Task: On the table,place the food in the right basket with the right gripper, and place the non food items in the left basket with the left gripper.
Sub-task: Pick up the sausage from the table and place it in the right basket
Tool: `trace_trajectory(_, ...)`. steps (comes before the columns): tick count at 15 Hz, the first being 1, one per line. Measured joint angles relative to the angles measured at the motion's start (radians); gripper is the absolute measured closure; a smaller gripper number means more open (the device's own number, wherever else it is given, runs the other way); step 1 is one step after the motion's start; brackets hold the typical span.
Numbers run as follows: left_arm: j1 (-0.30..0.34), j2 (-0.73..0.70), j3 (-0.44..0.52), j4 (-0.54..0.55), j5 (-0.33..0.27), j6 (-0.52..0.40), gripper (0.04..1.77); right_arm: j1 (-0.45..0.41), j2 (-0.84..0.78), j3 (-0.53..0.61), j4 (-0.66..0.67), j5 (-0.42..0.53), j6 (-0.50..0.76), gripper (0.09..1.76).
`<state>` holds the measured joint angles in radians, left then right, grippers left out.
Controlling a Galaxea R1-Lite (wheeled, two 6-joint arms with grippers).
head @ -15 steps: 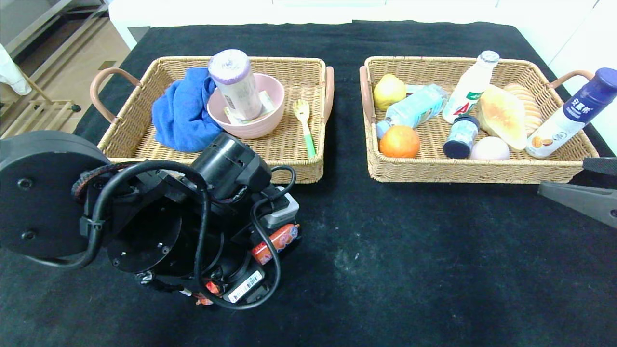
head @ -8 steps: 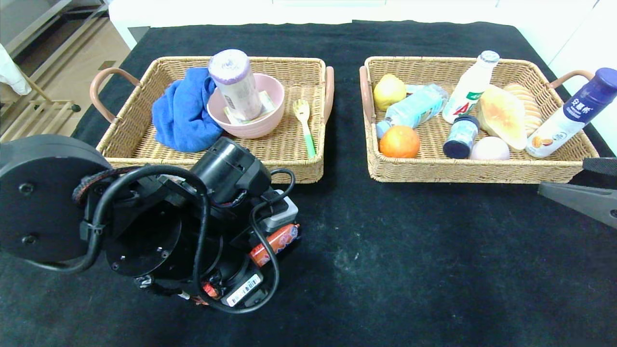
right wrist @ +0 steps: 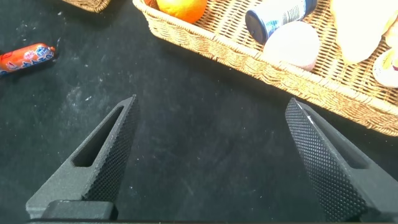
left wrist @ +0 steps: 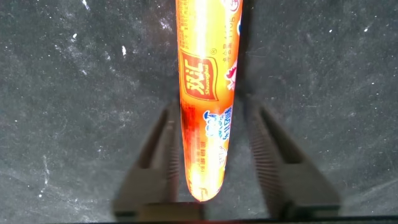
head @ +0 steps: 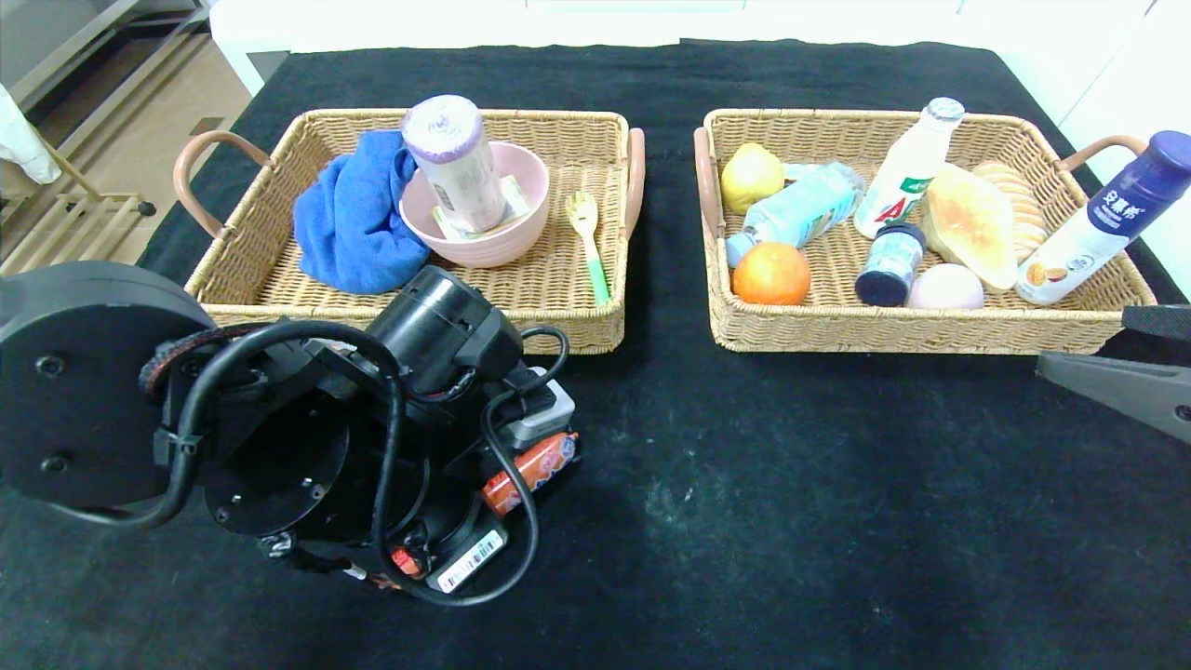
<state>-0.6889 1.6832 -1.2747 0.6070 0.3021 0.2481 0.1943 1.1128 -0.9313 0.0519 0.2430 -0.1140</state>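
- The left gripper (left wrist: pixel 208 165) is down at the table over the sausage (left wrist: pixel 207 93), one finger on either side of its rounded end. In the left wrist view the jaws are only partway closed: there's a sliver of black cloth between each pad and the wrapper, so I'd call it straddling, not gripping yet.
- The sausage itself is a long orange plastic-wrapped stick lying flat on the black table (head: pixel 791 484), just in front of the left basket (head: pixel 577 328) and mostly hidden under the arm in the head view.
- How it'll handle, my guess: light, a bit springy rather than rigid, and that glossy wrapper looks slippery. A round, slick thing likes to roll or squirt out of a pinch near the tip, so I'd grab further toward the middle and squeeze across the width.
- Awkward bit: sausage is food, so by the task it belongs in the right basket (head: pixel 735 328) with the other arm, yet it's the left one on it.
- The right gripper (right wrist: pixel 208 155) is parked off by the front corner of the right basket, jaws spread wide, holding nothing.
- Left basket already has a blue cloth (head: pixel 349 219), pink bowl (head: pixel 507 244) and fork (head: pixel 588 244) in it.
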Motion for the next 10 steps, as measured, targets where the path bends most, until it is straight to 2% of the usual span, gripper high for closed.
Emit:
trace_trajectory(1, 0.0, 0.0, 0.0, 0.0, -0.001, -0.001, 1.46, 0.0, 0.0, 0.0, 0.0, 0.0, 0.0, 0.14)
trace_trajectory(10, -0.001, -0.004, 0.007, -0.001, -0.003, -0.002, 1.46, 0.001, 0.0, 0.001, 0.0, 0.001, 0.0, 0.14)
